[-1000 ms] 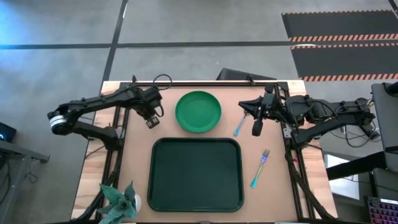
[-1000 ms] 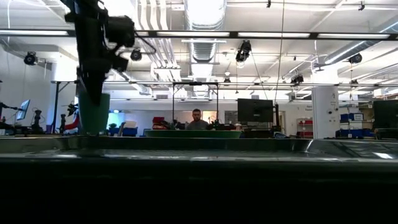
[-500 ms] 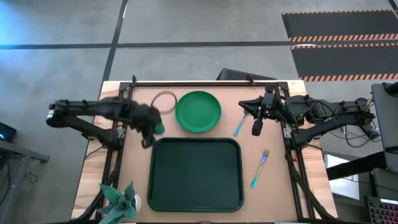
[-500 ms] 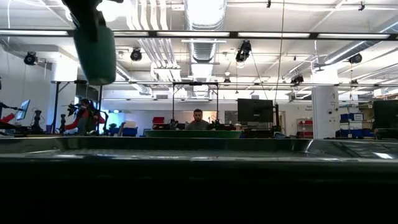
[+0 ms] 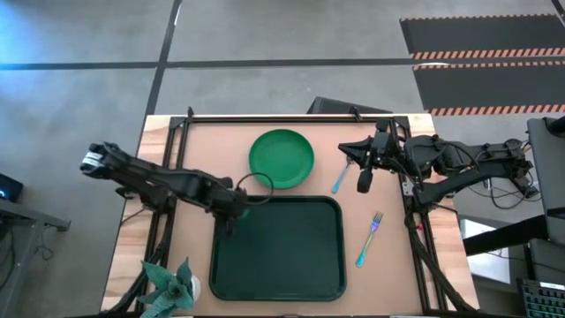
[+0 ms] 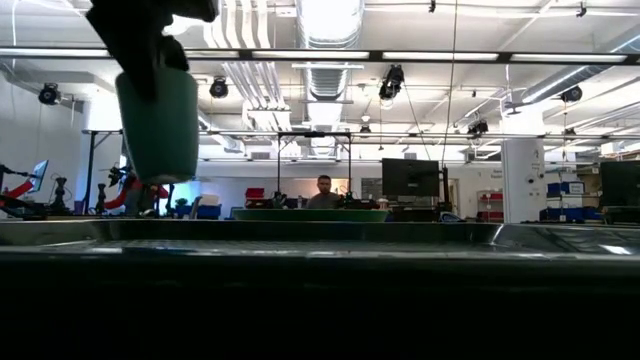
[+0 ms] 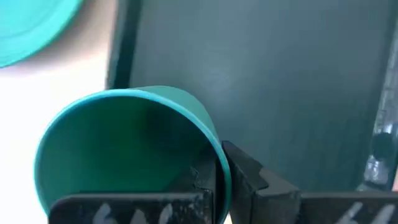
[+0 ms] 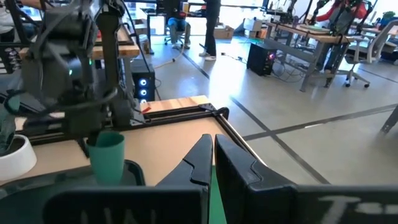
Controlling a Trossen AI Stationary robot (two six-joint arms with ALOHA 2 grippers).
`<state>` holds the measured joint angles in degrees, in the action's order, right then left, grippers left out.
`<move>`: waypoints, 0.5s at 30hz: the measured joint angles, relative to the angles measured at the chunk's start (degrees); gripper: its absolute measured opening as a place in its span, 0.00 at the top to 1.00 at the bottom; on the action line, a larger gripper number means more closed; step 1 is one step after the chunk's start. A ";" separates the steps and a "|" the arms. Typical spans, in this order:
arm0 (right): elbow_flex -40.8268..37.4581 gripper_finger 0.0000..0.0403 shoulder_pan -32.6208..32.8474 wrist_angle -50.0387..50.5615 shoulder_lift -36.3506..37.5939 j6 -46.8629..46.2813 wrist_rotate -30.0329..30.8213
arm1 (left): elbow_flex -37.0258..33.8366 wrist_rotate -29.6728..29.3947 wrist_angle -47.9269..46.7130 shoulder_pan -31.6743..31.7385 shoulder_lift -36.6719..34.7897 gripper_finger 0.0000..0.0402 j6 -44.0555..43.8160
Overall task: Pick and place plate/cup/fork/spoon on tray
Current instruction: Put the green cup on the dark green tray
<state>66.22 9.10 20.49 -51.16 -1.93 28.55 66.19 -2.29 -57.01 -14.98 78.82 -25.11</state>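
Tray (image 5: 291, 256) bare — nothing placed. Left gripper (image 5: 237, 201) clamps cup (image 6: 158, 122) above tray's far-left corner. Plate (image 5: 281, 158), spoon (image 5: 340, 179), fork (image 5: 369, 238) on table; right gripper (image 5: 365, 183) closed, idle.

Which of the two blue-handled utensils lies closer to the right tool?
The spoon, lying just beside the right tool near the plate. The fork lies farther off, beside the tray.

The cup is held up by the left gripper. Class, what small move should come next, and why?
Probably lower it a little onto the tray. The left gripper holds the cup in the air at the tray's far-left corner, its fingers clamped on the cup's rim, while the right gripper waits above the spoon.
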 joint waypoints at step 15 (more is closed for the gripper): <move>0.02 0.98 0.00 0.31 0.04 0.42 -0.50 | 0.11 2.24 0.00 0.02 9.33 1.00 -0.56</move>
<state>66.24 9.10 20.81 -51.11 -1.51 28.05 66.30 -0.05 -57.01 -14.96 88.14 -25.67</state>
